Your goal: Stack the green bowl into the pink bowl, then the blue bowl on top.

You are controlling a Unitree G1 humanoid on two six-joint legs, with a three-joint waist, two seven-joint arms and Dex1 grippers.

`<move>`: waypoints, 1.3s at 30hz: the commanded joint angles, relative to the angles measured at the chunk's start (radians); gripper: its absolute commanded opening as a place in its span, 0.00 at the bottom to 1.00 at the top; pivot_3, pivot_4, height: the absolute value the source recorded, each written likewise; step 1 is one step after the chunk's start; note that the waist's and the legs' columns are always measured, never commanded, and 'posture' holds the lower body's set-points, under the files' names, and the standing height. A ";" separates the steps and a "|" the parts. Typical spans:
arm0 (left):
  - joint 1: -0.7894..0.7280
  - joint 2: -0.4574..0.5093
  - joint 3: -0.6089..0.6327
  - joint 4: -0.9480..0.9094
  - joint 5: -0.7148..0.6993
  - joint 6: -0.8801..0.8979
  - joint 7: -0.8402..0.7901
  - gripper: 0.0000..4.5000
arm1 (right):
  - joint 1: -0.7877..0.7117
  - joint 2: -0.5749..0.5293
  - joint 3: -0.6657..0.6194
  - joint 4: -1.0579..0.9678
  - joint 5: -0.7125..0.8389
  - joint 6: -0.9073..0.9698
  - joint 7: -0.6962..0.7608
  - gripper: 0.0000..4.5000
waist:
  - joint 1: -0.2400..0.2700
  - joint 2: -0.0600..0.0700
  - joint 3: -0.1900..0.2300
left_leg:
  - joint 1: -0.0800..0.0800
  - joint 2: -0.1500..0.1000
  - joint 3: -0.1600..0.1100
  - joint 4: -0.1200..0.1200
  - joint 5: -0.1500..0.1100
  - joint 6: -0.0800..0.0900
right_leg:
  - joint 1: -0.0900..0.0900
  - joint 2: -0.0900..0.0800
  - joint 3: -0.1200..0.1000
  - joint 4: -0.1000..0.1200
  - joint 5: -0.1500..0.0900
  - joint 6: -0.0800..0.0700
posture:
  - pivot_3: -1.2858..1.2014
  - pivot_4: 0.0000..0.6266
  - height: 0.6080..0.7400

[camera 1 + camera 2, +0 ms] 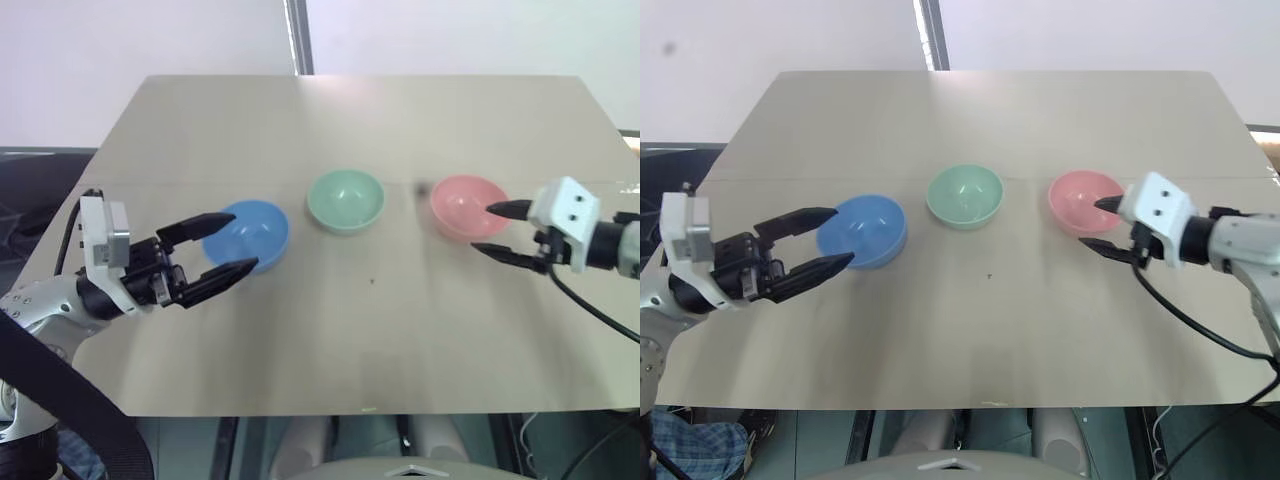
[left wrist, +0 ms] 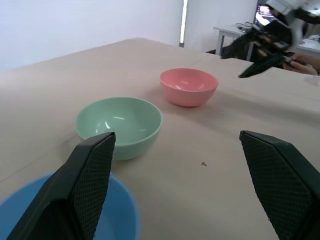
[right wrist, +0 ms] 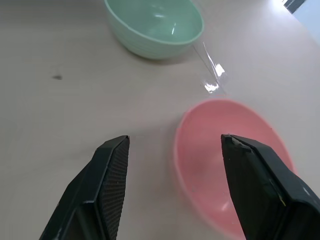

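Three bowls stand in a row across the tan table. The blue bowl (image 1: 248,233) is on the left, the green bowl (image 1: 345,199) in the middle, the pink bowl (image 1: 468,206) on the right, all upright and apart. My left gripper (image 1: 232,244) is open, its fingers either side of the blue bowl's near-left rim, nothing gripped. My right gripper (image 1: 497,229) is open at the pink bowl's right rim, one finger over the rim, the other just in front of it. The right wrist view shows the pink bowl (image 3: 230,157) between its fingers and the green bowl (image 3: 155,24) beyond.
The table (image 1: 360,330) has bare surface in front of the bowls and behind them. A small dark speck (image 1: 372,281) marks the tabletop near the middle. A black cable (image 1: 590,305) hangs from my right wrist over the table's right side.
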 commanded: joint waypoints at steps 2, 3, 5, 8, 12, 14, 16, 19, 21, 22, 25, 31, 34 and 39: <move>-0.005 0.009 0.006 0.002 -0.001 -0.011 -0.014 0.93 | -0.090 0.032 0.133 0.046 -0.097 0.015 0.001 0.72 | 0.000 0.000 0.000 | -0.004 0.000 -0.002 0.000 0.000 0.000 | -0.002 -0.001 -0.002 -0.001 0.000 0.000 | 0.52 0.24 1.00; -0.004 0.007 0.003 0.000 -0.001 -0.012 -0.014 0.93 | -0.102 0.034 0.175 0.067 -0.137 0.005 0.005 0.72 | 0.000 0.000 0.000 | -0.006 0.000 -0.003 0.001 0.000 0.000 | -0.004 -0.001 -0.003 -0.001 0.000 0.000 | 0.52 0.24 1.00; -0.005 0.004 -0.001 -0.004 -0.002 -0.011 -0.014 0.93 | -0.128 0.042 0.243 0.105 -0.202 0.013 0.006 0.72 | 0.000 0.000 0.000 | -0.013 -0.001 -0.005 0.003 0.000 0.000 | -0.009 -0.003 -0.005 -0.001 0.000 0.000 | 0.52 0.24 1.00; -0.007 0.005 -0.004 -0.002 -0.005 -0.010 -0.017 0.93 | -0.168 0.053 0.307 0.141 -0.270 0.059 0.009 0.72 | -0.002 0.000 0.000 | -0.015 -0.003 -0.005 0.003 0.000 0.000 | -0.011 -0.004 -0.005 -0.001 0.000 0.000 | 0.52 0.24 1.00; -0.006 0.007 -0.010 -0.001 -0.003 -0.019 -0.037 0.93 | -0.228 0.096 0.380 0.210 -0.361 0.112 -0.004 0.72 | -0.005 0.000 0.000 | -0.015 -0.003 -0.005 0.003 0.000 0.000 | -0.012 -0.004 -0.005 0.000 0.000 0.000 | 0.52 0.24 1.00; -0.009 0.008 -0.013 0.000 -0.001 -0.021 -0.038 0.94 | -0.238 0.110 0.384 0.215 -0.371 0.112 0.010 0.59 | -0.004 0.000 0.000 | -0.015 -0.003 -0.005 0.003 0.000 0.000 | -0.012 -0.004 -0.005 0.000 0.000 0.000 | 0.52 0.24 1.00; -0.011 0.008 -0.014 0.003 0.001 -0.022 -0.040 0.94 | -0.244 0.120 0.381 0.215 -0.378 0.109 0.020 0.43 | -0.004 0.000 0.000 | -0.015 -0.003 -0.005 0.003 0.000 0.000 | -0.012 -0.004 -0.005 0.000 0.000 0.000 | 0.52 0.24 1.00; -0.017 0.009 -0.015 0.007 0.001 -0.023 -0.042 0.94 | -0.251 0.129 0.378 0.214 -0.388 0.112 0.032 0.12 | -0.004 0.000 0.000 | -0.015 -0.003 -0.005 0.003 0.000 0.000 | -0.012 -0.004 -0.005 0.000 0.000 0.000 | 0.52 0.24 1.00; -0.019 0.010 -0.015 0.009 0.003 -0.024 -0.044 0.94 | -0.251 0.132 0.376 0.210 -0.392 0.110 0.038 0.01 | -0.004 0.000 0.000 | -0.015 -0.003 -0.005 0.003 0.000 0.000 | -0.011 -0.004 -0.005 0.000 0.000 0.000 | 0.52 0.24 1.00; -0.019 0.010 -0.015 0.009 0.003 -0.024 -0.045 0.94 | -0.249 0.131 0.375 0.205 -0.394 0.107 0.042 0.01 | -0.004 0.000 0.000 | -0.015 -0.003 -0.005 0.003 0.000 0.000 | -0.011 -0.004 -0.006 0.000 0.000 0.000 | 0.52 0.24 1.00; -0.023 0.011 -0.015 0.012 0.002 -0.023 -0.049 0.94 | -0.245 0.116 0.383 0.175 -0.405 0.065 0.069 0.01 | -0.005 0.000 0.000 | -0.015 -0.003 -0.006 0.003 0.000 0.000 | -0.012 -0.004 -0.006 0.000 0.000 0.000 | 0.52 0.24 1.00; -0.031 0.016 -0.017 0.019 -0.003 -0.016 -0.060 0.94 | -0.167 0.077 0.367 -0.075 -0.344 -0.074 0.179 0.01 | -0.004 0.000 0.000 | -0.016 -0.003 -0.006 0.003 0.000 0.000 | -0.013 -0.004 -0.006 0.000 0.000 0.000 | 0.52 0.24 1.00; -0.032 0.016 -0.022 0.026 0.001 -0.019 -0.068 0.94 | -0.157 0.084 0.408 -0.192 -0.368 0.030 0.185 0.01 | -0.006 0.000 0.000 | -0.016 -0.003 -0.006 0.003 0.000 0.000 | -0.012 -0.004 -0.006 0.000 0.000 0.000 | 0.52 0.24 1.00; -0.051 0.018 -0.034 0.036 0.005 -0.019 -0.074 0.94 | -0.193 0.172 0.488 -0.311 -0.406 0.167 0.147 0.01 | -0.004 -0.001 0.000 | -0.015 -0.003 -0.007 0.004 0.000 0.000 | -0.012 -0.004 -0.007 0.002 0.000 0.000 | 0.52 0.24 1.00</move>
